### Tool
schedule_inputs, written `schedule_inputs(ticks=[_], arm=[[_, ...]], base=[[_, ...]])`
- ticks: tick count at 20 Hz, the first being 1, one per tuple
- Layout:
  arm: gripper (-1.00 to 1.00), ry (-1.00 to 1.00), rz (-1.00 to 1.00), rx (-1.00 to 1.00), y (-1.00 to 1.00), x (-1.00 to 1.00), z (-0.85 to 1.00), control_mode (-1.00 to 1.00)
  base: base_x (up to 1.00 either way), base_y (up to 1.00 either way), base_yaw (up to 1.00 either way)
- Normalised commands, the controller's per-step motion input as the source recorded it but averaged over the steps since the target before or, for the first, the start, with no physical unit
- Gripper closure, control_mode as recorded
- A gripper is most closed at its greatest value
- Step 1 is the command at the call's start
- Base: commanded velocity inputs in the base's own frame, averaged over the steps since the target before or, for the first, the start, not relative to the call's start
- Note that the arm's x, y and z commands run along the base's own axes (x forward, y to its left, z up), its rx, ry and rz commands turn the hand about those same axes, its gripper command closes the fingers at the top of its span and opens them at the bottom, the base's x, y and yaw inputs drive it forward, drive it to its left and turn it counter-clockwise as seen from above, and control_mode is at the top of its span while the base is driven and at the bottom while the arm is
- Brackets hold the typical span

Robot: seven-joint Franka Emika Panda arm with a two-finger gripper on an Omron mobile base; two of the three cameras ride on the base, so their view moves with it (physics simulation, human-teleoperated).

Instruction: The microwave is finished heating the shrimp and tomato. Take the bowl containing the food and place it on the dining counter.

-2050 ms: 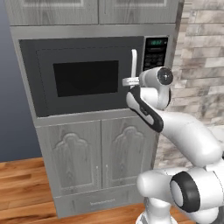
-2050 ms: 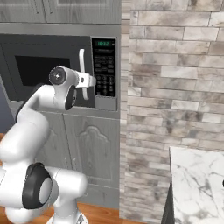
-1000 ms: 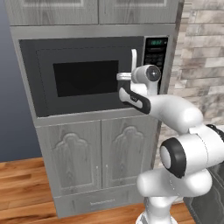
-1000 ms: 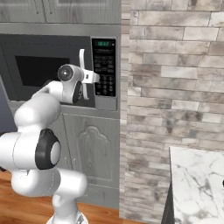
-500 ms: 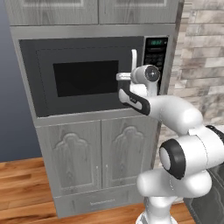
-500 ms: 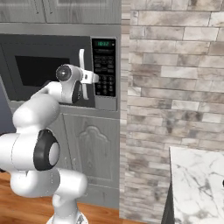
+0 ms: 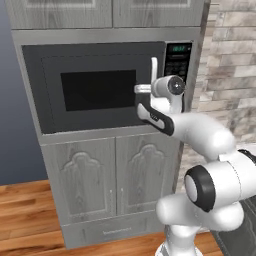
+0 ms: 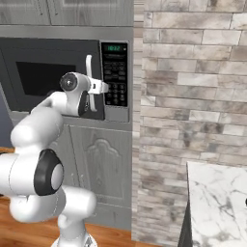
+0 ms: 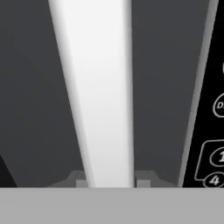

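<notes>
At 6 o'clock of the hand view, handle [image 9: 98, 87] sits between gripper [image 9: 109, 183] fingertips, apparently gripped. Microwave [image 7: 100, 87] door slightly ajar; bowl retrieval and counter placement remain.

Grey panelled cabinet doors [image 7: 117, 180] are seen below, with upper cabinets [image 7: 110, 12] above. A stone brick wall [image 8: 193, 96] is set to the right. A wooden plank floor [image 7: 22, 220] is laid beneath, and a blue-grey wall [image 7: 10, 110] stands far left.

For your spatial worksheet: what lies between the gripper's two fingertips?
The microwave's pale bar handle runs up between the gripper's fingertips in the hand view.
</notes>
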Motion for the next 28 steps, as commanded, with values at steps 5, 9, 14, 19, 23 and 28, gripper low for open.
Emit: schedule_inputs(ticks=[5, 9, 14, 19, 23, 28], arm=[[1.0, 0.0, 0.01, 0.0, 0.09, -0.78, 0.22, -1.0], [1.0, -0.06, 0.0, 0.0, 0.34, -1.0, 0.47, -1.0], [1.0, -0.13, 0.0, -0.04, 0.59, -1.0, 0.58, -1.0], [1.0, -0.11, -0.03, -0.07, 0.71, -1.0, 0.74, -1.0], [1.0, -0.06, -0.04, -0.09, 0.7, -1.0, 0.86, -1.0], [-1.0, 0.0, -0.07, -0.14, 0.79, -1.0, 0.88, -1.0]], base=[[0.0, 0.0, 0.0], [0.0, 0.0, 0.0], [0.0, 0.0, 0.0], [0.0, 0.0, 0.0], [0.0, 0.0, 0.0], [0.0, 0.0, 0.0]])
